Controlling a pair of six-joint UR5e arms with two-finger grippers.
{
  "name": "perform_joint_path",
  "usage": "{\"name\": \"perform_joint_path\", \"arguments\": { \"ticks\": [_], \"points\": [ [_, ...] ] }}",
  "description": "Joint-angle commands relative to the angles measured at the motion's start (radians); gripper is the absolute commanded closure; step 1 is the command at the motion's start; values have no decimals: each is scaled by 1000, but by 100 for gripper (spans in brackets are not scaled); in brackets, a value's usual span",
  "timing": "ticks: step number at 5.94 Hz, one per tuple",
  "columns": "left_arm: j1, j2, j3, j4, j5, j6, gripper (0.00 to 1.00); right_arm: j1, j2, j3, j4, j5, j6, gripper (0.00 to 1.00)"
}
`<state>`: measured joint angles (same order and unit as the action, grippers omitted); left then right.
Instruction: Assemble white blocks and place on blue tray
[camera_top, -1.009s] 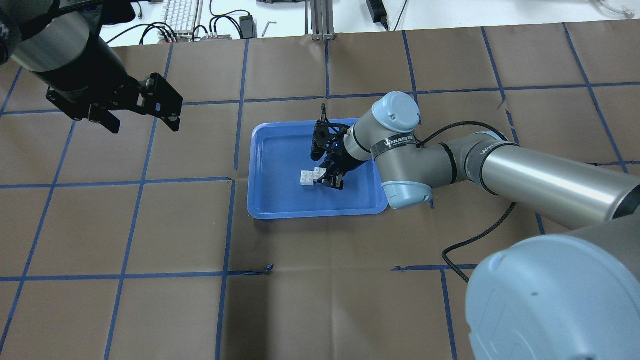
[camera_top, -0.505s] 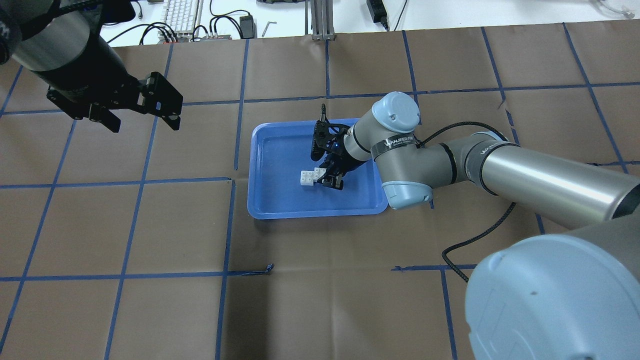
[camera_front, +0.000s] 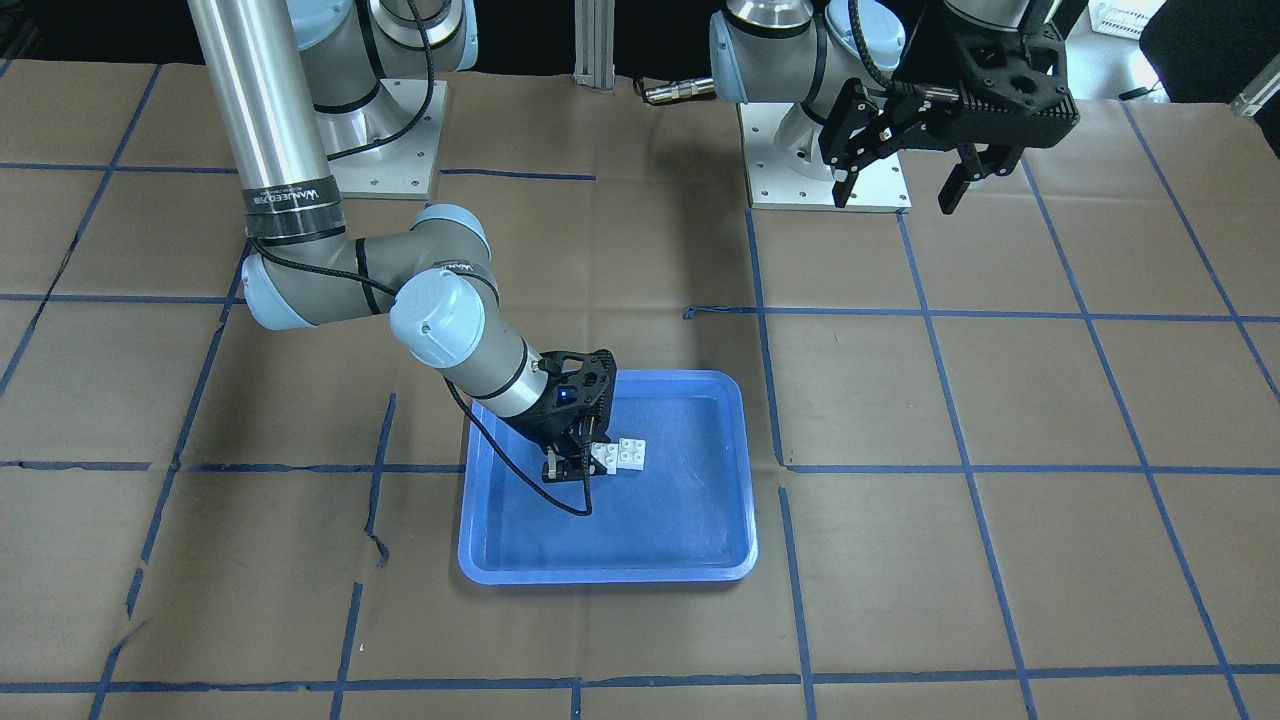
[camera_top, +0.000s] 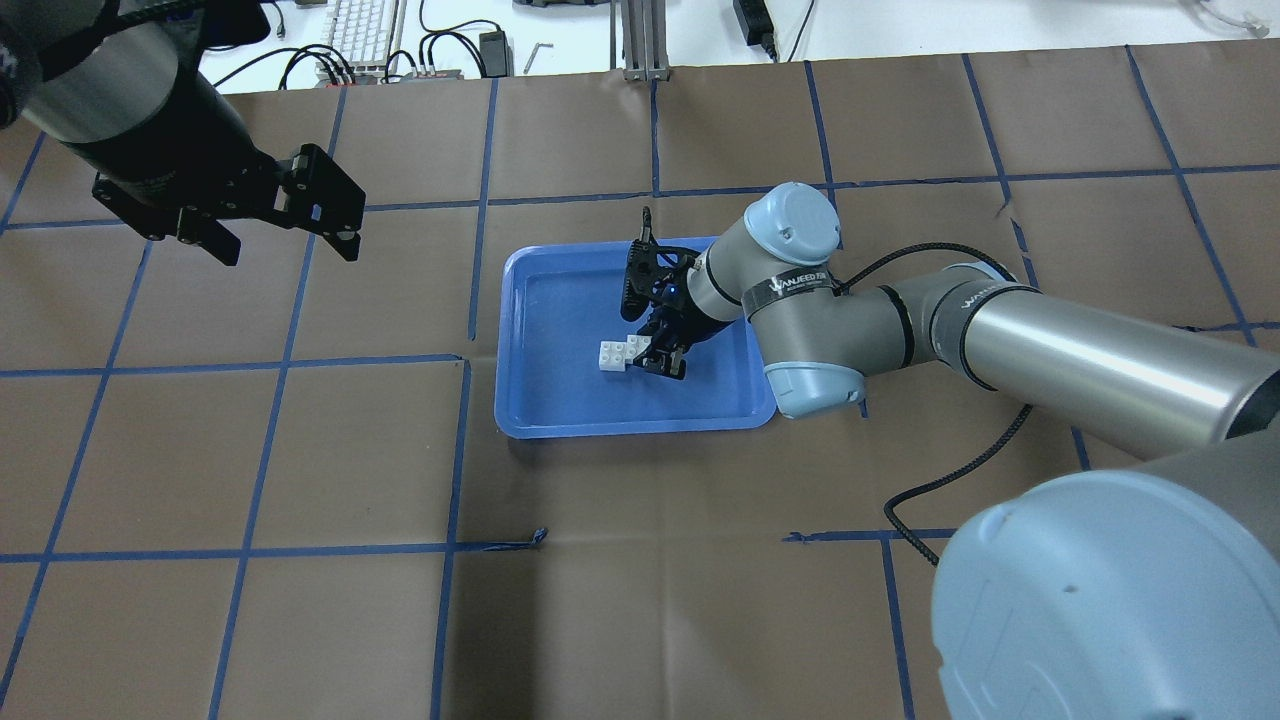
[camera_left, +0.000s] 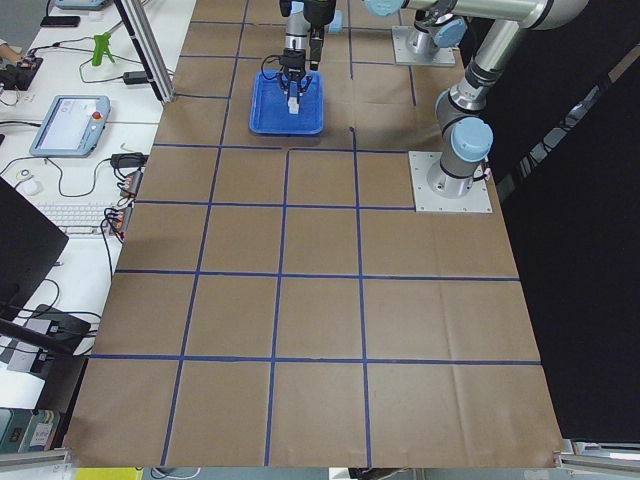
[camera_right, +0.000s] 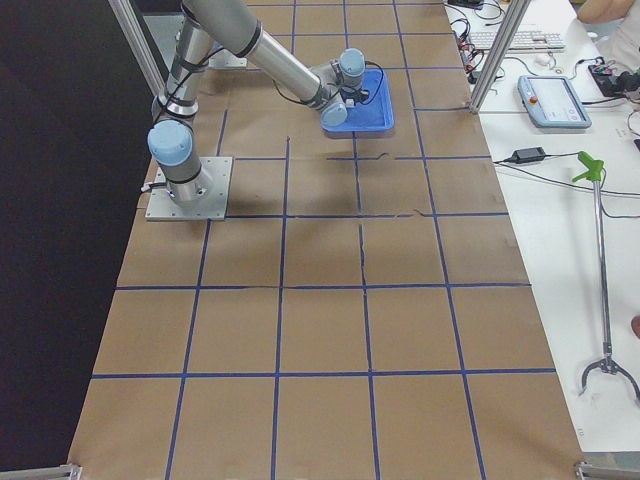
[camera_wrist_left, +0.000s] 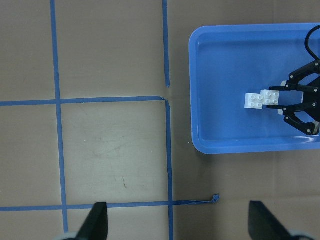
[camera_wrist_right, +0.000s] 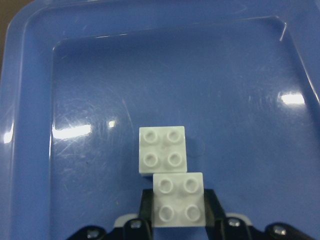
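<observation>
The white blocks (camera_top: 620, 354) lie in the blue tray (camera_top: 570, 310), near its middle.

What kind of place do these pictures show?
Probably a robotics laboratory: two robot arms bolted to a paper-covered table with a taped grid, beside a bench with a teach pendant and keyboard.

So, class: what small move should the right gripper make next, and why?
Probably raise the right gripper a little with the gripped white block. That block lies beside the other white block in the blue tray, offset, and each shows all four studs, so they look unstacked; lifting would clear the studs.
</observation>
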<state>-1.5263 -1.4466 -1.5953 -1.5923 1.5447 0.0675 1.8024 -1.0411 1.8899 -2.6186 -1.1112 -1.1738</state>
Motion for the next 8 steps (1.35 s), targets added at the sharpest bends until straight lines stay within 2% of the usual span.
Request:
{"name": "perform_joint_path", "arguments": {
  "ticks": [1, 6, 7, 8],
  "points": [
    [0, 0, 0, 0, 0, 0, 1, 0, 1, 2, 2, 1, 0, 61],
    [2, 3, -2, -2, 0, 0, 1, 0, 1, 2, 8, 1, 0, 60],
    [0, 3, -2, -2, 0, 0, 1, 0, 1, 2, 8, 1, 0, 59],
    [2, 3, -2, -2, 0, 0, 1, 0, 1, 2, 8, 2, 0, 54]
  ]
}}
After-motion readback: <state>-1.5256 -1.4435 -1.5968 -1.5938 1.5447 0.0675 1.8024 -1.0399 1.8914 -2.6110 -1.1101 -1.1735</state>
